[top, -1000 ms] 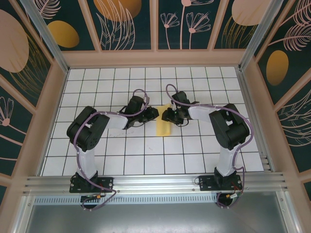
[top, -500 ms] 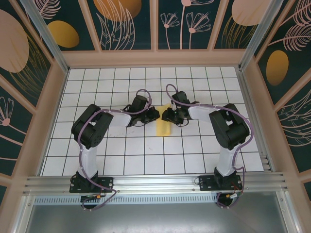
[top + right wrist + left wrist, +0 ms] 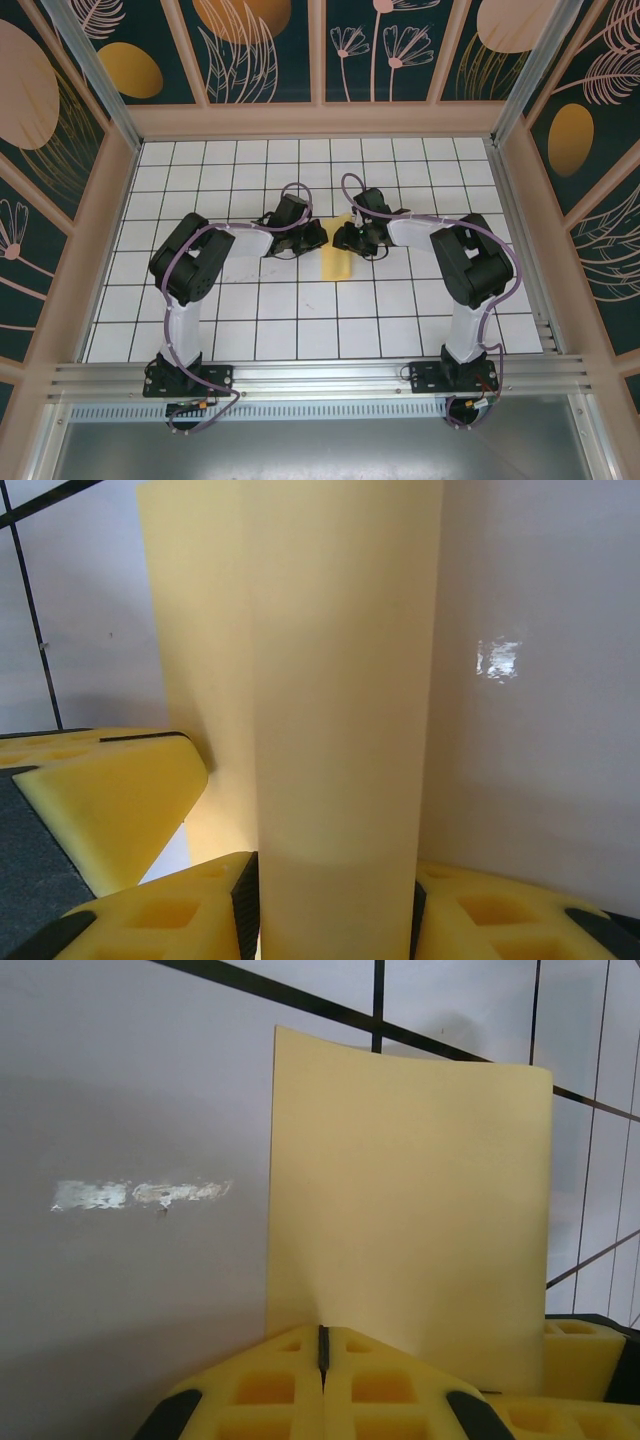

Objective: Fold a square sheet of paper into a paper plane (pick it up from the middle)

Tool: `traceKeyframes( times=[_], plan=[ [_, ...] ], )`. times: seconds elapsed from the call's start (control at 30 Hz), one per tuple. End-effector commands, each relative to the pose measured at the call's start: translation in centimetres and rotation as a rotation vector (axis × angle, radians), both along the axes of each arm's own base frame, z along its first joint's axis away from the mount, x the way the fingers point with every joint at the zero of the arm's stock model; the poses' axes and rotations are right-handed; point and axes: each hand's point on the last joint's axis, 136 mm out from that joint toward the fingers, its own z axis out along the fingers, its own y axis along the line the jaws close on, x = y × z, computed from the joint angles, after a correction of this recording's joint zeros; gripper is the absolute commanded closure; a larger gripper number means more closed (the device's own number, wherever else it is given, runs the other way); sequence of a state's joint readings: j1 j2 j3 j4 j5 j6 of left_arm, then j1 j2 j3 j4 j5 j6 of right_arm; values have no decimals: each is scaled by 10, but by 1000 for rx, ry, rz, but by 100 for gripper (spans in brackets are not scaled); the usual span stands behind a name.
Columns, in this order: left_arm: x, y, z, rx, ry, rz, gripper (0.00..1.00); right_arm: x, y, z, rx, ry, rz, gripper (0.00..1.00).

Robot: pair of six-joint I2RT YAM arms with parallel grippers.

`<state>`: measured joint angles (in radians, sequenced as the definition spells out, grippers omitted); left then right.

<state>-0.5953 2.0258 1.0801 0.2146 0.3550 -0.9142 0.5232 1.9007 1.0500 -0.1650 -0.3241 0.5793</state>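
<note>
Two end effectors meet at the far end of the square sheet of paper point(image 3: 337, 262), which lies on the table point(image 3: 300, 320) as a narrow folded yellow strip. Its long axis runs from that far end back toward the arm bases. The left end effector point(image 3: 318, 236) sits just left of the sheet's far end and the right end effector point(image 3: 341, 238) sits over it. The two are close together, so neither arm is clearly the nearer.

The overhead view gives this layout, but the wrists hide the fingertips. In the left wrist view the fingers are fully shut, seam to seam. Their tips rest at the sheet's nearest edge and a faint crease rises from the seam. I cannot tell whether a ply is nipped between them.

In the right wrist view the jaws stand partly apart, and a raised band of the sheet fills the gap and touches both pads. I judge that not yet a grip. This view alone shows the band lying over a wider layer.

The next fold likely depends on the band staying in line with the right fingers.
</note>
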Motion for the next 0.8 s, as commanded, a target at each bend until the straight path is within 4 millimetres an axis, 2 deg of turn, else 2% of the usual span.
traceKeyframes(
  times=[0.0, 0.1, 0.23, 0.37, 0.47, 0.6, 0.77],
  plan=[
    [-11, 13, -33, 101, 76, 12, 97, -47, -41, -102, -234, 174, 5, 58],
    [-13, 16, -38, 117, 87, 13, 97, -31, -32, -79, -192, 101, -6, 54],
    [-16, 21, -44, 142, 89, 14, 98, -8, -22, -34, -130, -25, -32, 46],
    [-18, 23, -49, 154, 93, 12, 98, 2, -25, 2, -87, -109, -70, 34],
    [-19, 24, -51, 157, 94, 11, 98, 5, -33, 24, -68, -155, -104, 32],
    [-20, 24, -54, 157, 98, 10, 98, 11, -31, 47, -27, -199, -93, 33],
    [-21, 25, -55, 158, 95, 6, 98, 11, -9, 59, 68, -193, -21, 54]
  ],
)
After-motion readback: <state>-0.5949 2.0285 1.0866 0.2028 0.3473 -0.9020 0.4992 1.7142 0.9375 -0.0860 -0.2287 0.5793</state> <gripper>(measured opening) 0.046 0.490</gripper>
